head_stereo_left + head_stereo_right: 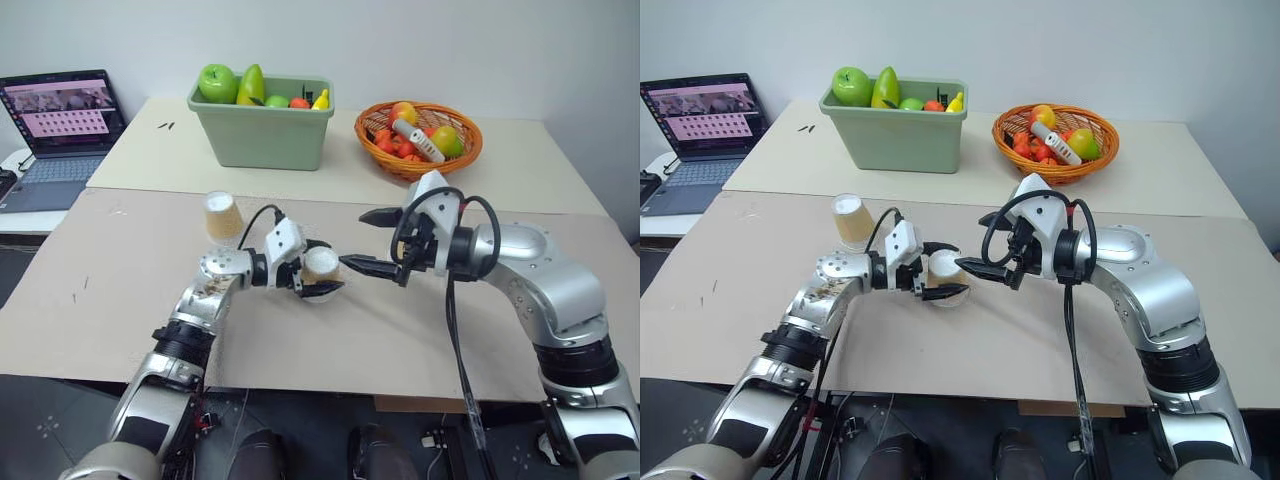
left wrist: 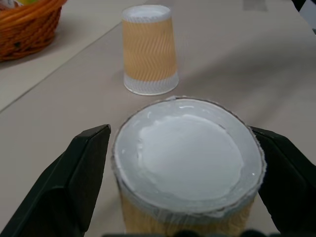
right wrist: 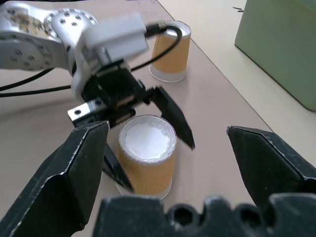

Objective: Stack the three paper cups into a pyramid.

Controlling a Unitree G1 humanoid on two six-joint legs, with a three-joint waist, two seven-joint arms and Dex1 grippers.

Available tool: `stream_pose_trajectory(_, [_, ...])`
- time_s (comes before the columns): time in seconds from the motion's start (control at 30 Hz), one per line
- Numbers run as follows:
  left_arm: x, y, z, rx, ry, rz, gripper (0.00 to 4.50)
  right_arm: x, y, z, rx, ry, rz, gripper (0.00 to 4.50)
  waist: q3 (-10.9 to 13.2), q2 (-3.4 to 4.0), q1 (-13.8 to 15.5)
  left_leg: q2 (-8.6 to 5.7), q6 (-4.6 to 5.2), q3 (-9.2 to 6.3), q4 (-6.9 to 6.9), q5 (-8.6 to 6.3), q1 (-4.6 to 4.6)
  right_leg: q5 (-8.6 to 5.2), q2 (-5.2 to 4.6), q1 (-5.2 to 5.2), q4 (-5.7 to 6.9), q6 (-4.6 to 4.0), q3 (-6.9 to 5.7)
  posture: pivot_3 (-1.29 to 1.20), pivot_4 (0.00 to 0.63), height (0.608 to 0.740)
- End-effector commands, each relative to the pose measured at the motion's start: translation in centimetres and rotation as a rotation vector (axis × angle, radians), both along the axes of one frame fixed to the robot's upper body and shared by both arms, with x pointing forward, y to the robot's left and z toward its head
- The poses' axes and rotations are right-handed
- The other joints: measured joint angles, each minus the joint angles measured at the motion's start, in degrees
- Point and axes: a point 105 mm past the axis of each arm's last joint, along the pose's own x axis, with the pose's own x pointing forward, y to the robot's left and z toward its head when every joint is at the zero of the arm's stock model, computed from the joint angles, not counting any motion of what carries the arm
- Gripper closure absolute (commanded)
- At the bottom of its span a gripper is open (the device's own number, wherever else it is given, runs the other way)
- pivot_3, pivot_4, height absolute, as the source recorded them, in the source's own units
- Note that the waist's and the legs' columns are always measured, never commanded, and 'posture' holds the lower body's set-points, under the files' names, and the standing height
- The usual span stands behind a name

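Presently | left gripper [image 1: 325,277]: fingers spread either side of inverted cup [image 1: 321,266] on the table [image 1: 120,290], apparently placing a base | right gripper [image 1: 368,240]: spread, empty, just beside | second cup [image 1: 223,216]: inverted, well apart.

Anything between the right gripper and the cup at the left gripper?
Nothing visible. The right gripper, open, faces the cup across bare table, but the left gripper brackets that cup, fingers on both sides.
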Motion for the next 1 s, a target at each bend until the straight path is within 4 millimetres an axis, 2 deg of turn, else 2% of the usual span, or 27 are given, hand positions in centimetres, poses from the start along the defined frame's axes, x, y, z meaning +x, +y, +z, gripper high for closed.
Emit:
stream_pose_trajectory(0.03, [-2.7, 3.0, 4.4, -0.090, -0.035, 0.082, 0.06, -0.2, 0.0, 1.0, 0.028, -0.032, 0.025, 0.00, 0.00, 0.00, -0.47, 0.01, 0.00, -0.08, -0.01, 0.00, 0.03, 0.00, 0.00, 0.00, 0.01, 0.00, 0.05, 0.00, 0.150, 0.708])
stream_pose_trajectory(0.07, [-3.1, 3.6, 4.8, -0.105, -0.019, 0.108, 0.06, -0.2, 0.0, 0.9, 0.028, -0.031, 0.028, 0.00, 0.00, 0.01, -0.61, 0.03, 0.00, -0.18, -0.02, 0.00, 0.03, 0.00, 0.00, 0.01, 0.00, 0.00, 0.06, 0.00, 0.150, 0.708])
stream_pose_trajectory(0.13, [-2.8, 5.6, 5.6, -0.200, 0.002, 0.270, 0.06, -0.1, 0.1, 0.8, 0.028, -0.028, 0.033, 0.00, 0.01, 0.01, -0.60, 0.02, 0.01, -0.22, -0.02, 0.00, 0.05, 0.00, -0.03, 0.02, 0.02, 0.01, 0.10, 0.00, 0.150, 0.708])
stream_pose_trajectory(0.23, [-1.4, 8.3, 5.1, -0.280, 0.013, 0.546, 0.06, 0.0, 0.3, 0.8, 0.032, -0.025, 0.044, 0.00, 0.00, 0.01, -0.03, -0.02, 0.01, -0.26, 0.01, 0.00, 0.11, 0.01, -0.06, 0.10, 0.05, 0.03, 0.07, 0.00, 0.150, 0.708])
stream_pose_trajectory(0.3, [-1.2, 9.1, 3.2, -0.268, 0.008, 0.678, 0.06, 0.0, 0.6, 0.8, 0.034, -0.023, 0.057, 0.00, 0.00, 0.01, 0.16, -0.04, 0.01, -0.26, 0.01, 0.00, 0.19, 0.03, -0.06, 0.19, 0.05, 0.05, 0.08, 0.00, 0.150, 0.708])
stream_pose_trajectory(0.4, [-1.0, 9.4, 1.9, -0.274, 0.017, 0.779, 0.06, 0.0, 0.8, 0.8, 0.037, -0.022, 0.070, 0.00, 0.01, 0.00, 0.26, -0.07, 0.04, -0.23, 0.00, -0.02, 0.21, 0.04, -0.06, 0.20, 0.02, 0.06, 0.12, 0.00, 0.150, 0.708])
stream_pose_trajectory(0.5, [0.1, 10.5, -0.4, -0.190, 0.003, 0.919, 0.06, 0.0, 0.8, 0.9, 0.036, -0.022, 0.079, 0.00, 0.01, 0.00, 0.66, -0.06, 0.03, -0.17, 0.00, -0.01, 0.09, 0.04, -0.05, 0.10, 0.02, 0.06, 0.06, 0.00, 0.150, 0.708])
stream_pose_trajectory(0.7, [3.6, 11.3, -1.4, -0.142, -0.020, 0.986, 0.06, 0.2, 0.9, 0.9, 0.032, -0.022, 0.083, 0.00, 0.01, 0.00, 0.88, -0.09, 0.00, 0.05, 0.02, 0.00, 0.11, 0.05, -0.06, 0.14, 0.04, 0.04, -0.01, 0.00, 0.150, 0.708])
stream_pose_trajectory(0.9, [6.0, 11.7, -1.4, -0.150, -0.037, 0.968, 0.06, 0.1, 0.7, 0.9, 0.038, -0.027, 0.068, 0.00, 0.01, 0.00, 0.67, -0.08, 0.01, 0.11, -0.05, 0.00, 0.06, 0.05, -0.04, 0.09, -0.04, 0.04, -0.02, 0.00, 0.150, 0.708])
stream_pose_trajectory(1.0, [7.5, 11.8, -0.7, -0.161, -0.047, 0.958, 0.06, 0.1, 0.5, 0.9, 0.040, -0.028, 0.056, 0.00, 0.01, -0.01, 0.72, -0.09, 0.01, 0.13, -0.03, 0.00, 0.01, 0.05, -0.05, 0.08, -0.08, 0.04, -0.09, 0.00, 0.150, 0.708])
